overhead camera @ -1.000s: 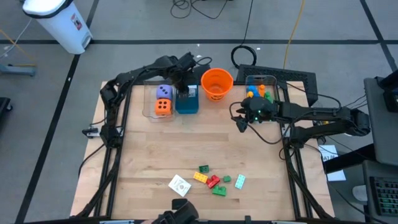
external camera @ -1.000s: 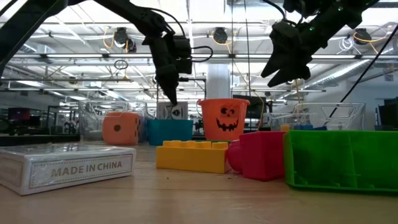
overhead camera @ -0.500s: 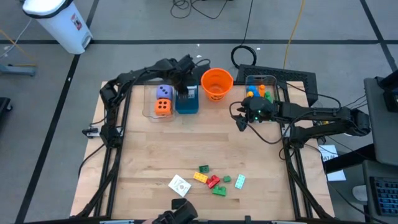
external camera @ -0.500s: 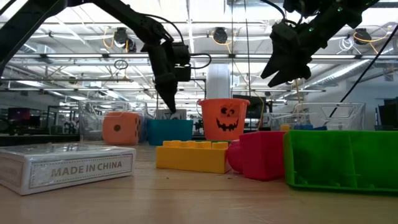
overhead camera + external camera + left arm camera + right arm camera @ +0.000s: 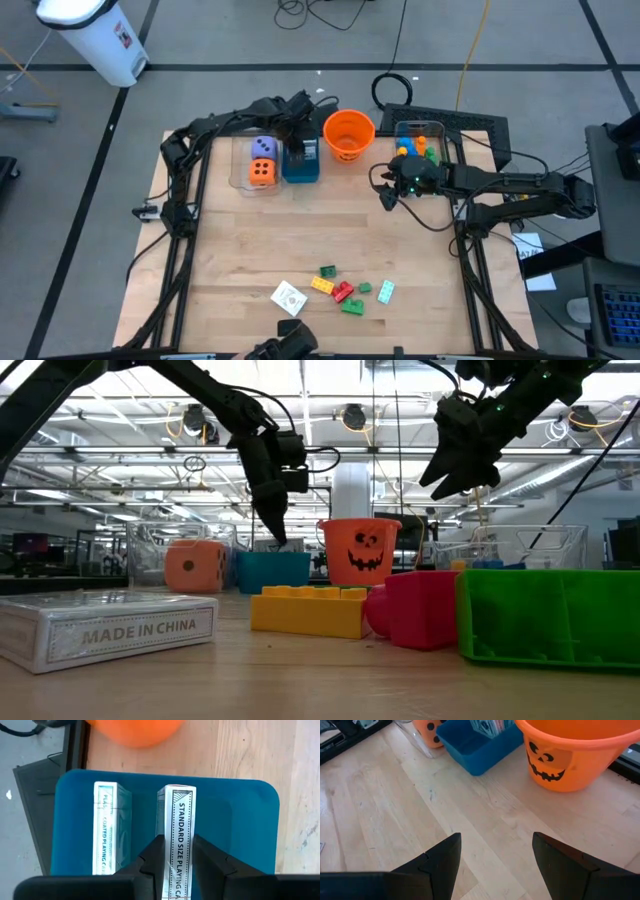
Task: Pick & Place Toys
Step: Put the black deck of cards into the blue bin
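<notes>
Teal box (image 5: 301,165): back of the table, between the clear bin with dice and the orange bucket (image 5: 348,134); one card pack stands on edge inside it, and a second is being lowered in beside it.
Left gripper (image 5: 176,851): directly above the teal box, its two fingers (image 5: 153,857) holding the second pack (image 5: 178,827).
Right gripper (image 5: 388,193): raised above bare wood right of centre, near the bucket, fingers (image 5: 442,855) spread apart with nothing between them.
Dice: two, one purple die (image 5: 263,147) and one orange die (image 5: 262,172), together in the clear bin (image 5: 240,172) left of the teal box.
Right-hand clear bin (image 5: 419,135): holds several rounded toys, orange, blue, green and yellow; exact count cannot be told.
Loose bricks: six in a cluster near the front edge, three green (image 5: 327,271), one yellow (image 5: 321,285), one red (image 5: 343,292), one pale blue (image 5: 386,291), with a green one (image 5: 352,307) touching the red.
Loose card pack (image 5: 289,298): one, flat on the table just left of the cluster.
</notes>
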Action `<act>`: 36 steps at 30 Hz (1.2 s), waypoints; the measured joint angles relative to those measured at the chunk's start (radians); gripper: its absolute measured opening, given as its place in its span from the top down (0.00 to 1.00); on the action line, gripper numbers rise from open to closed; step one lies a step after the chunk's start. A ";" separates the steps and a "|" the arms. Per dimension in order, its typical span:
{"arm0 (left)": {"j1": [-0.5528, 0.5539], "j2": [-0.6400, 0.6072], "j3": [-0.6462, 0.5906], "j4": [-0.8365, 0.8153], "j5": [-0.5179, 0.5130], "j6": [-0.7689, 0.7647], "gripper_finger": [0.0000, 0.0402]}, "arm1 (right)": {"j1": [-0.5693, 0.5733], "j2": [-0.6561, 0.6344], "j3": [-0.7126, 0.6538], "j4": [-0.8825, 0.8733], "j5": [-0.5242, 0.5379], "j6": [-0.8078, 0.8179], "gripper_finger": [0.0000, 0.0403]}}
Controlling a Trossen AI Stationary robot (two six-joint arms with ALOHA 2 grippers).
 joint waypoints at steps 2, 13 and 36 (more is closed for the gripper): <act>0.000 0.000 -0.008 0.003 0.000 -0.001 0.78 | 0.000 0.000 0.000 0.000 0.000 0.000 0.41; 0.000 0.000 -0.028 0.034 0.000 -0.009 0.78 | 0.000 0.000 0.000 0.000 0.000 0.000 0.41; -0.005 0.001 -0.028 0.049 -0.014 -0.015 0.78 | 0.000 0.001 0.000 0.000 0.000 0.003 0.41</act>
